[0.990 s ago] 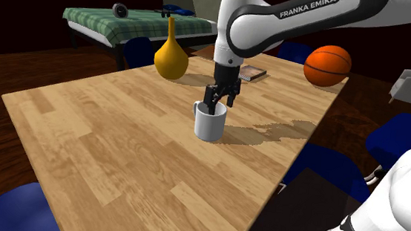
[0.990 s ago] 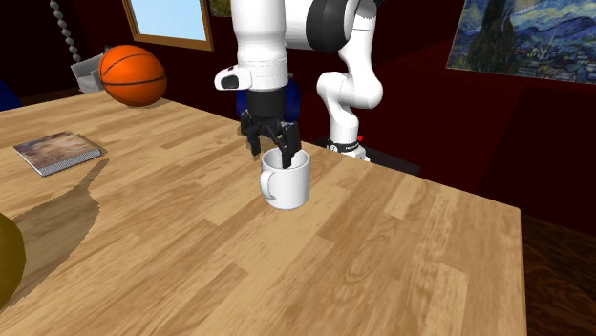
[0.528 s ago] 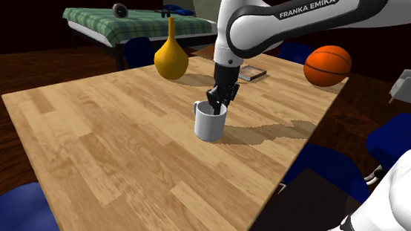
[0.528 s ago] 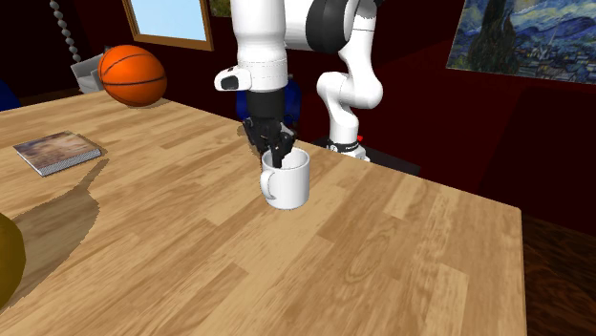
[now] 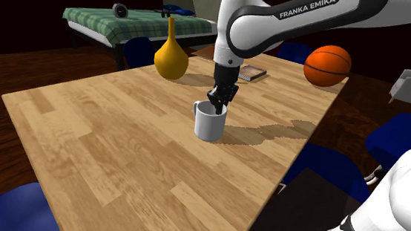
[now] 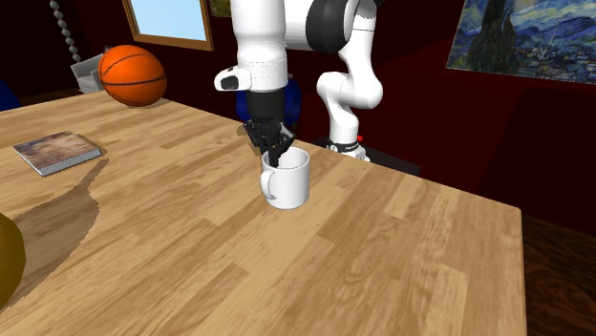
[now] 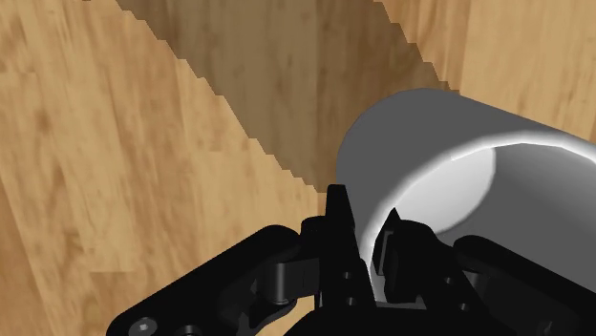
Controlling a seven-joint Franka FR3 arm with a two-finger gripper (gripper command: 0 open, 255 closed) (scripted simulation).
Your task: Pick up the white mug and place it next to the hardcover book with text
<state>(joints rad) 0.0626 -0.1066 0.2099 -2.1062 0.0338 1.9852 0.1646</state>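
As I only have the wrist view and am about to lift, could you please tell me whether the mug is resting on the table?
Observer: Yes, the white mug stands upright on the wooden table, its handle toward the shoulder view's left.
Operator: Thank you. Where is the book from there?
Observer: The hardcover book lies flat farther up the table, toward the shoulder view's upper right of the mug and well apart from it, between a yellow vase and an orange basketball.
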